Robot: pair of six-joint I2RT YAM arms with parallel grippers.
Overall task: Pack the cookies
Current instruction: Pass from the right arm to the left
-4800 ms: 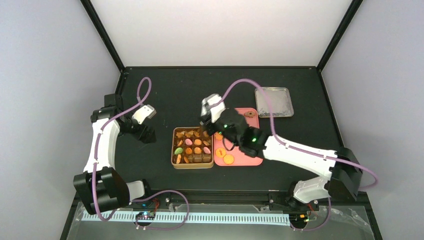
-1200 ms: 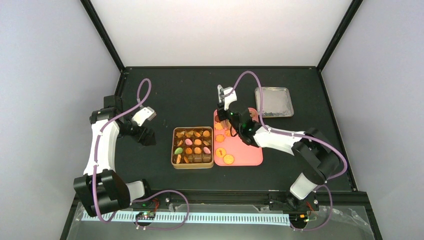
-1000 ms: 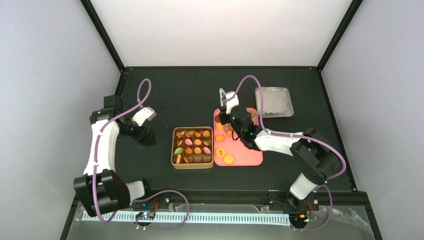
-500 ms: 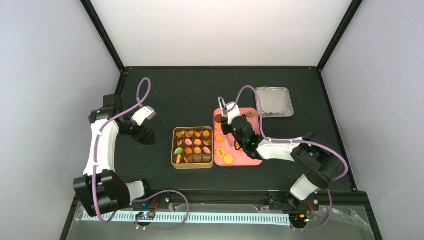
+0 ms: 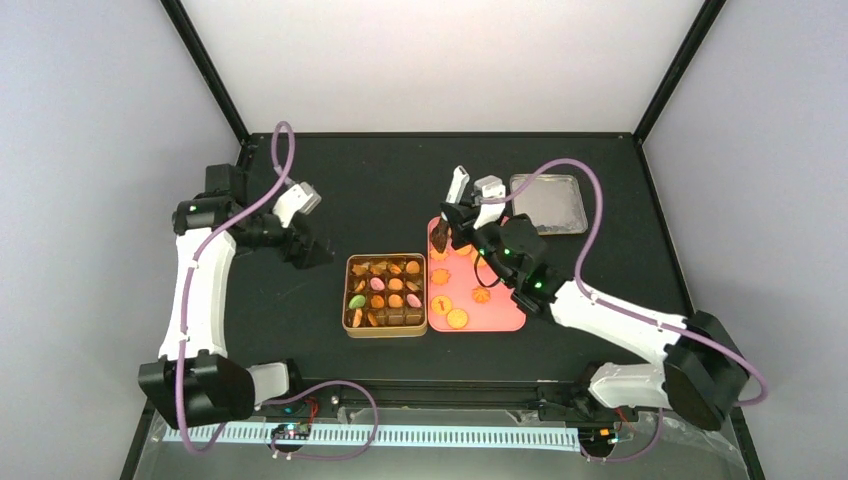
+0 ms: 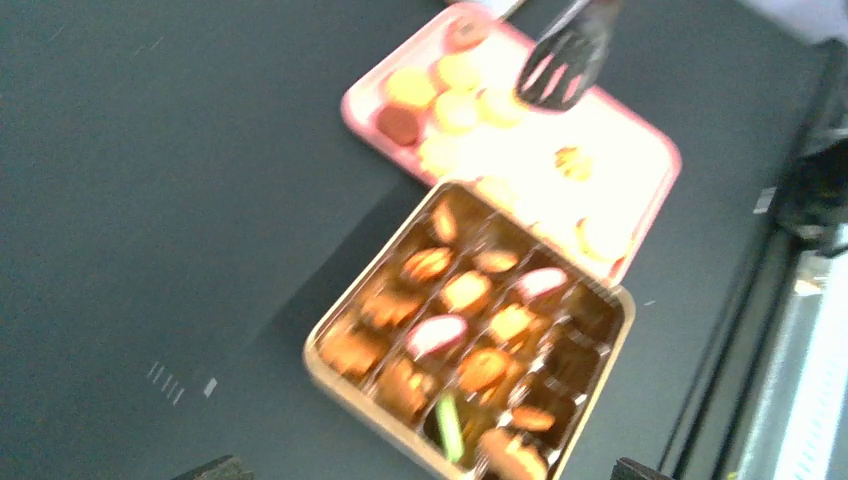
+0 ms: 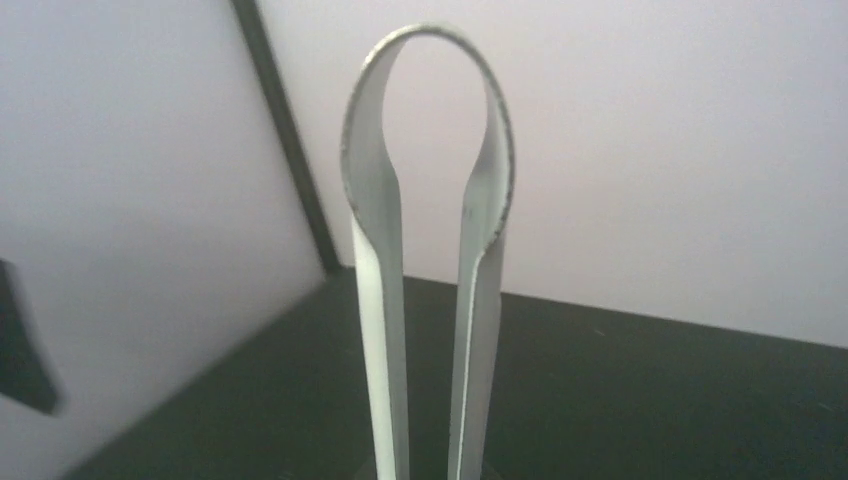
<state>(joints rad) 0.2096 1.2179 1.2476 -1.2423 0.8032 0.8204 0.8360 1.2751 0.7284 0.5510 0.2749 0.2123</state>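
The cookies (image 5: 457, 319) are found in two places. Round orange ones are laid flat on the pink tray (image 5: 505, 318), with no long axis to be told. Others are lodged in the tin (image 5: 347, 297) just beside it, several tilted on edge. The tongs (image 5: 457, 185) are clamped in the right claw (image 5: 458, 215), tips down over the tray's far end. The left claw (image 5: 305, 248) is spread wide apart above the desk (image 5: 380, 190).

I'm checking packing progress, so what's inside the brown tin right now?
The tin holds cookies in most compartments: orange, pink, brown, one green. The near row looks mostly dark, with two compartments empty. Nothing covers the tin.
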